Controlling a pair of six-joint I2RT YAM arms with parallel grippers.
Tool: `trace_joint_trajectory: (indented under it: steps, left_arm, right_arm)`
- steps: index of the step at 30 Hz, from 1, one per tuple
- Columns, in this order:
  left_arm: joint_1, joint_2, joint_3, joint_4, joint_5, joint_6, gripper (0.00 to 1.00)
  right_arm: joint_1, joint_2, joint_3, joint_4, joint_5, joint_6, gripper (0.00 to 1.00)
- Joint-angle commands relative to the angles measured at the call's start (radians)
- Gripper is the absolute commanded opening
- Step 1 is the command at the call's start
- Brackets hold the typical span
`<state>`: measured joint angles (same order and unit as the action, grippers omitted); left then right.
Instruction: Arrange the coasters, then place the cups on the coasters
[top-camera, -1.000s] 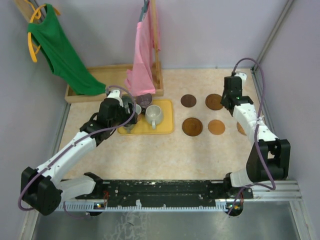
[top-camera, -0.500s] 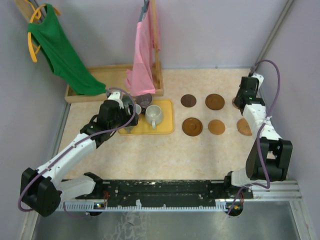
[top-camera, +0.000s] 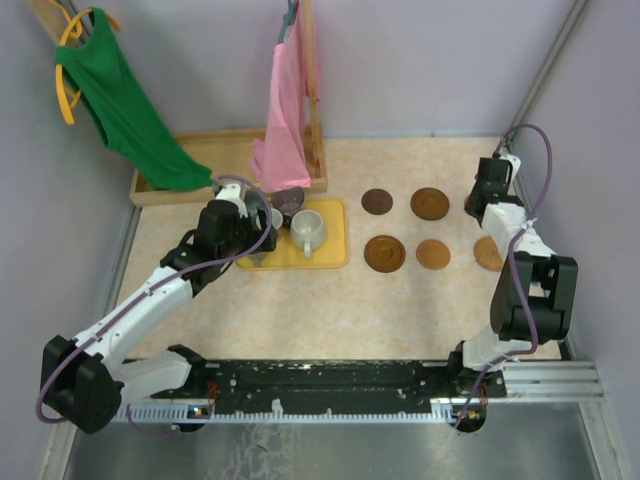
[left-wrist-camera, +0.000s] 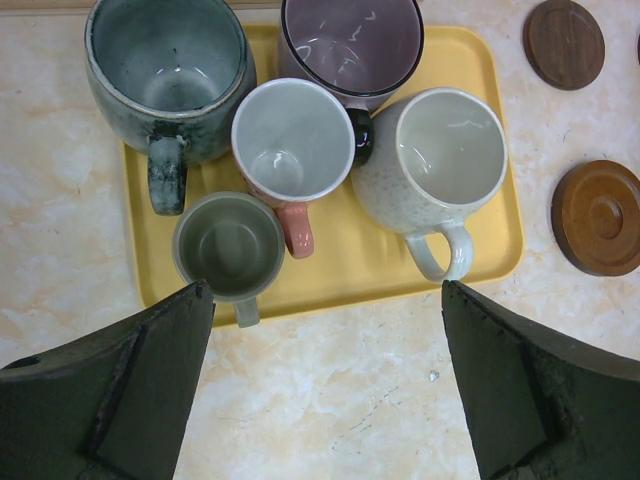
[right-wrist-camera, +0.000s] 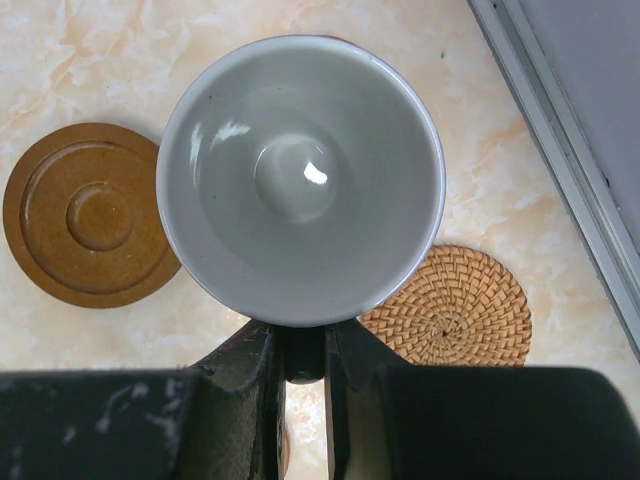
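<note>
The biggest container is the low wooden box (top-camera: 230, 143) at the back wall; a green garment (top-camera: 120, 100) and a pink garment (top-camera: 283, 120) hang over it. Next is the yellow tray (left-wrist-camera: 345, 275), which holds five empty cups: a dark grey-green mug (left-wrist-camera: 165, 65), a mauve cup (left-wrist-camera: 350, 40), a cream mug (left-wrist-camera: 435, 160), a pink-handled cup (left-wrist-camera: 293, 140) and a small green cup (left-wrist-camera: 229, 245). The left gripper (left-wrist-camera: 325, 400) hovers at the tray's near edge, fingers wide apart, holding nothing. The right gripper (right-wrist-camera: 303, 375) is clamped on the handle of an empty pale grey cup (right-wrist-camera: 300, 180), between a brown coaster (right-wrist-camera: 90, 215) and a woven coaster (right-wrist-camera: 450, 305); I cannot tell if it touches the table.
</note>
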<state>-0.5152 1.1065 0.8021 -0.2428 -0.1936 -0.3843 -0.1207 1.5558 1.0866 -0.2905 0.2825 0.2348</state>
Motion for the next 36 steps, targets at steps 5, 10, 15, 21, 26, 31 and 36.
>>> trace_joint_trajectory:
  steps: [5, 10, 15, 21, 26, 31, 36]
  left_arm:
    - [-0.003, -0.009, 0.002, 0.019, -0.009, 0.003, 1.0]
    - [-0.004, 0.002, 0.008, 0.019, -0.011, 0.002, 1.0]
    - [-0.004, 0.006, 0.01, 0.019, -0.013, 0.006, 1.0]
    - [-0.004, 0.009, 0.013, 0.015, -0.014, 0.006, 1.0]
    - [-0.004, 0.008, 0.013, 0.008, -0.022, 0.007, 1.0]
    - [-0.004, 0.013, 0.011, 0.007, -0.029, 0.002, 1.0]
    - [-0.003, 0.024, 0.014, 0.013, -0.024, 0.0, 1.0]
  right_arm:
    - [-0.031, 0.024, 0.026, 0.134, 0.016, -0.02, 0.0]
    - [-0.04, 0.049, 0.027, 0.145, 0.025, -0.021, 0.0]
    - [-0.048, 0.074, 0.04, 0.154, 0.017, -0.018, 0.0]
    - [-0.056, 0.142, 0.07, 0.155, 0.019, -0.023, 0.0]
    - [-0.057, 0.16, 0.077, 0.165, 0.023, -0.025, 0.0]
    - [-0.056, 0.158, 0.072, 0.185, 0.031, -0.025, 0.0]
    - [-0.057, 0.144, 0.057, 0.207, 0.032, -0.033, 0.0]
